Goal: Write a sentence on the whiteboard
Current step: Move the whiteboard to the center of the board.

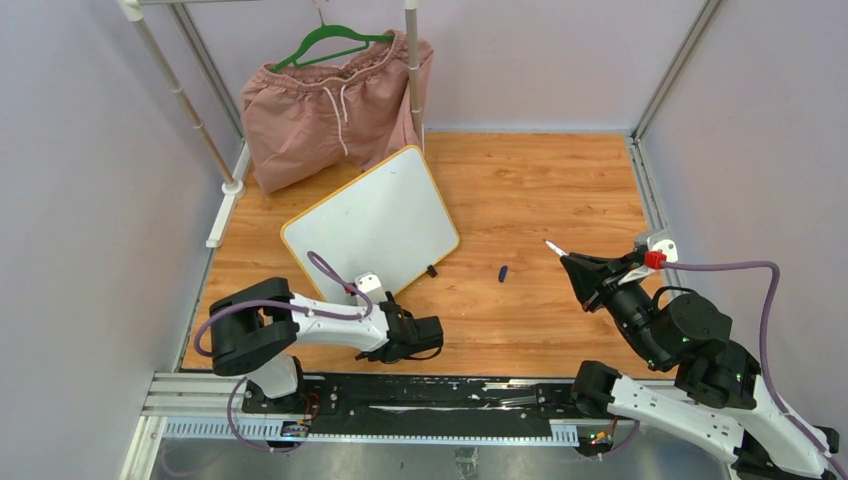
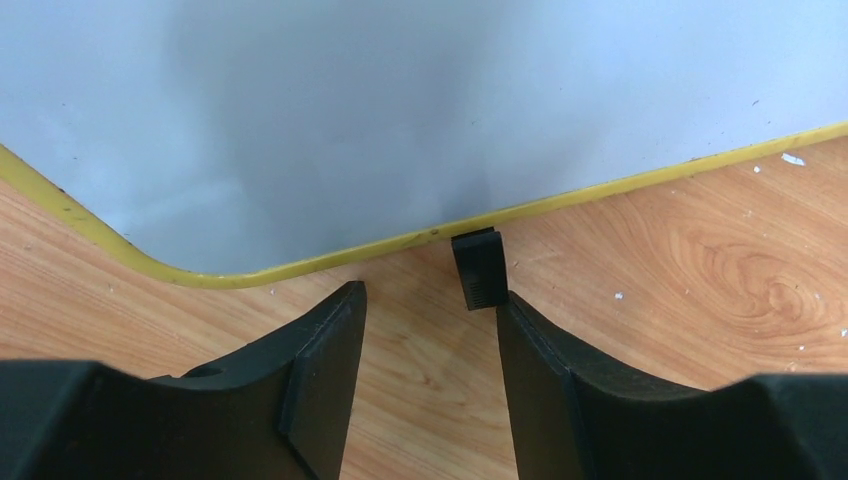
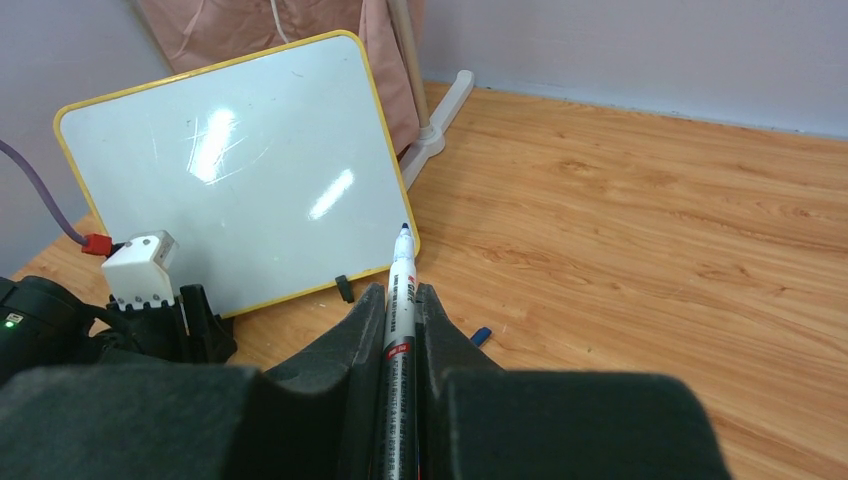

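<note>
At the left, we see the left gripper [image 2: 430, 297] low over the wooden table [image 1: 540, 190], its jaws released and spread with nothing between them. It faces the bottom edge of the whiteboard [image 1: 370, 220] from just in front. In the left wrist view, one of the board's small black feet [image 2: 478, 268] sits just ahead of the tip of the finger on the right of that view, and we cannot tell whether they touch.

The whiteboard is propped on its feet at the left-centre of the table, turned at an angle, its yellow frame around a plain, glossy white face that catches streaks of light. Behind it, pink shorts [image 1: 320, 110] hang on a green hanger [image 1: 330, 45] from a white rack [image 1: 412, 70].

Further right, a small dark-blue piece [image 1: 503, 272] lies on the wood, apart from the board's near right corner.

At the right, we find the right gripper [image 1: 575, 268] raised above the table and clenched on a marker [image 3: 404, 262]. The marker lies along the gap between the fingers, its uncapped tip sticking out past them and aimed toward the board, well apart from it.
</note>
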